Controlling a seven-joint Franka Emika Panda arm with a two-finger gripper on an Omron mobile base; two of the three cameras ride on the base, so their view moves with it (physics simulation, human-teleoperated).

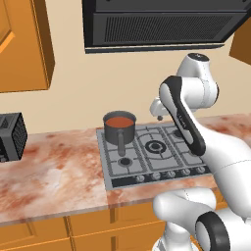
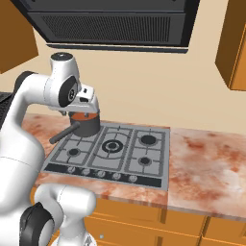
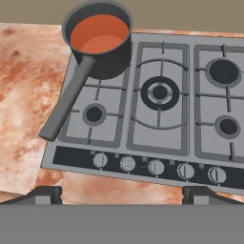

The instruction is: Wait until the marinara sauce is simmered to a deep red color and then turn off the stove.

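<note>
Surface (image 1: pixel 54 171): mottled reddish-brown marble look, running left to right along the beige wall (image 1: pixel 98 83). Black range hood (image 1: pixel 162 24) with a vent grille hangs overhead against the wall. Orange wood upper cabinets: one far left (image 1: pixel 22 44), one far right (image 2: pixel 233 43). Orange drawer fronts (image 1: pixel 88 223) run below the near edge of the surface. Black boxy appliance (image 1: pixel 11 136) with a grid-patterned side sits on the surface at far left, cut off by the frame edge; type unclear.
</note>
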